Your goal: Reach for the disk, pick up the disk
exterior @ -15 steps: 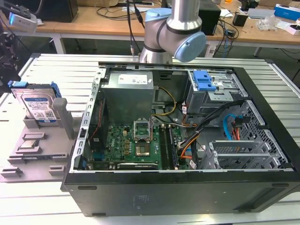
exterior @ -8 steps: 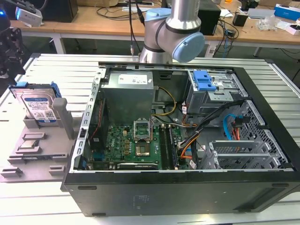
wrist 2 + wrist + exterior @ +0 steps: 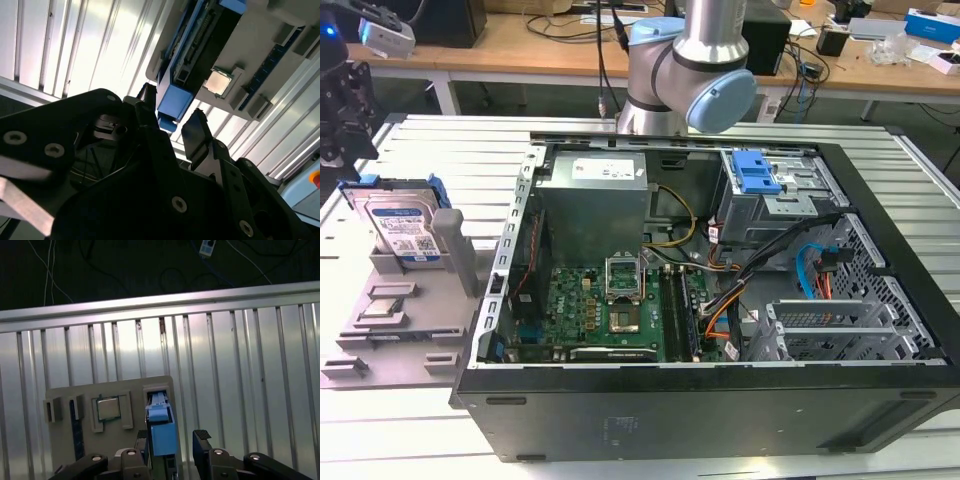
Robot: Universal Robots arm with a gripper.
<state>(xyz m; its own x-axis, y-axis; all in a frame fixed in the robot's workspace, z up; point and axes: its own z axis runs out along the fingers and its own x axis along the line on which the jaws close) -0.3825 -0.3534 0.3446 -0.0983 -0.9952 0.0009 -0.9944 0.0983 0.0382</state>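
The disk is smooth silvery metal with a paper label and a glossy blue plastic frame. Its tray looks matt grey plastic. The table is ribbed, shiny metal; the case, matt black.

The disk is clear above, but a grey post and computer case crowd one side.

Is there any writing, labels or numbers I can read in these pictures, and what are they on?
No text here is legible.
Disk: white-and-blue barcode label, print too small to read.
Power supply: white sticker, print too small to read.
Chip: no print can be made out.
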